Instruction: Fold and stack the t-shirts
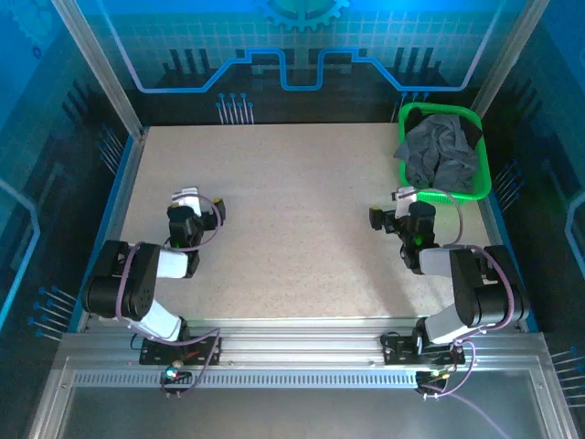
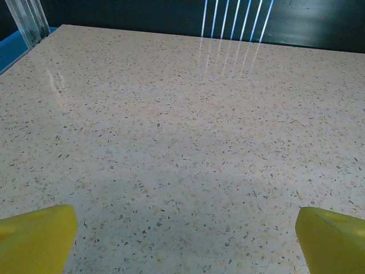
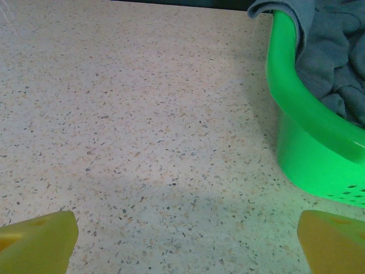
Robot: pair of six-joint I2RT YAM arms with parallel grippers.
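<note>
A wide speckled beige table (image 1: 292, 229) is seen from above, enclosed by blue-lit walls (image 1: 292, 55) and edged at the near side by a metal rail (image 1: 292, 352). The middle of the table is bare.

Two robot arms are mounted on the rail, the left arm (image 1: 137, 283) and the right arm (image 1: 475, 283), each bent so that its end lies over the near half of the table. They are set well apart.

One green plastic basket (image 1: 448, 194) is placed in the far right corner of the table, just beyond the right arm's end. In the right wrist view its rounded wall (image 3: 302, 154) is seen close by on the right, resting on the table (image 3: 142, 114).

One slate-grey t-shirt (image 1: 443, 151) is held in the basket, crumpled into loose folds and unfolded. A corner of it (image 3: 336, 63) is draped over the rim. A dark patch (image 1: 473, 133) is seen against the basket's right wall; whether it is a second shirt cannot be told.

The left gripper (image 1: 192, 203) is held over bare table (image 2: 182, 114), its two yellow fingers (image 2: 34, 240) spread wide with nothing between them (image 2: 182, 245). The right gripper (image 1: 398, 208) is likewise spread wide and empty (image 3: 182, 245), its fingers (image 3: 37, 240) near the basket but apart from it.
</note>
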